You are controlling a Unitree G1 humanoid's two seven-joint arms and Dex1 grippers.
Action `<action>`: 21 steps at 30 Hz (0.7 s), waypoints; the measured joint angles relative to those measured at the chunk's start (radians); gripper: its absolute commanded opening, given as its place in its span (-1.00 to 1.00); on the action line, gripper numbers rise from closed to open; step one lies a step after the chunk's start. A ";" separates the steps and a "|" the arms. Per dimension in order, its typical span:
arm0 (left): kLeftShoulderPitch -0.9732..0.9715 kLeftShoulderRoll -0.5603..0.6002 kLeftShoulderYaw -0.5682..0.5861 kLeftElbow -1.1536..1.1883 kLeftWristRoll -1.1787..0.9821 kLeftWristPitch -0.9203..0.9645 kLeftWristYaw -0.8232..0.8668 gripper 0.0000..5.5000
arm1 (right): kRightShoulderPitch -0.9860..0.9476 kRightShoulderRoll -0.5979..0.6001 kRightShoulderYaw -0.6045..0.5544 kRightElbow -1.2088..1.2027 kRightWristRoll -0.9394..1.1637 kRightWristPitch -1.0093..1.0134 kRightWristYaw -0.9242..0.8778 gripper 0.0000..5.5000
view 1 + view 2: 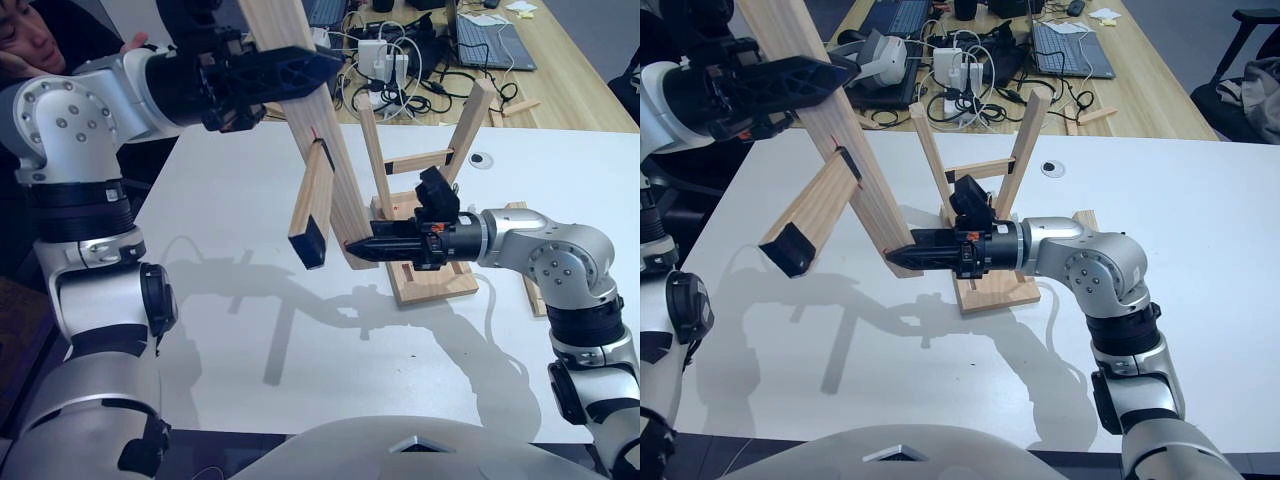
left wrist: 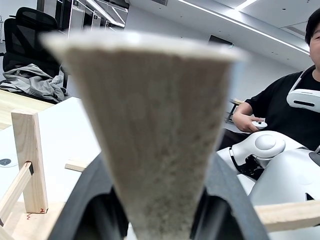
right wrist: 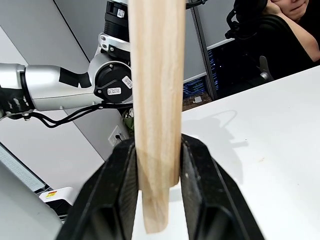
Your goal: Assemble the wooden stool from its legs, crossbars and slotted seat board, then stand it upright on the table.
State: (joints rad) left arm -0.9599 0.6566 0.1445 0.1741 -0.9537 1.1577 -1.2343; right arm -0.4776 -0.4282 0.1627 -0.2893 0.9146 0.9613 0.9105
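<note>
left claw (image 1: pixel 305 70): clenching the upper part of a long wooden leg (image 1: pixel 872 205), high over the desk's (image 1: pixel 250 330) far left corner
right claw (image 1: pixel 355 248): clamping the same leg near its foot, well above the middle of the desk
held leg: slanting down from far left toward the middle; its foot is clear of the desk
hanging crossbar (image 1: pixel 312 205): sticking out from the held leg's middle, pointing down toward the near edge, dark cap on its free end
seat board (image 1: pixel 430 285): lying flat toward the far edge, right of middle, just beside the held leg's foot
standing legs (image 1: pixel 375 150): two rising from the board, leaning apart, with a short crossbar (image 1: pixel 418 162) joining them
in the way: the right claw is hanging in front of the board's near side
loose wooden strip (image 1: pixel 533 290): lying right of the board, partly behind the arm
grommet (image 1: pixel 481 158): sitting by the far edge
wooden desk behind: carrying laptops (image 1: pixel 490 40) and tangled cables (image 1: pixel 385 60)
</note>
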 measured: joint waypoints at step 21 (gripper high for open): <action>0.052 -0.053 0.091 0.044 -0.019 0.004 0.190 -0.63 | 0.044 -0.134 -0.022 0.084 -0.138 -0.023 0.017 0.06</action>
State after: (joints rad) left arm -0.9081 0.6037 0.2354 0.2178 -0.9725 1.1617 -1.0446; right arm -0.4333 -0.5621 0.1411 -0.2057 0.7761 0.9385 0.9274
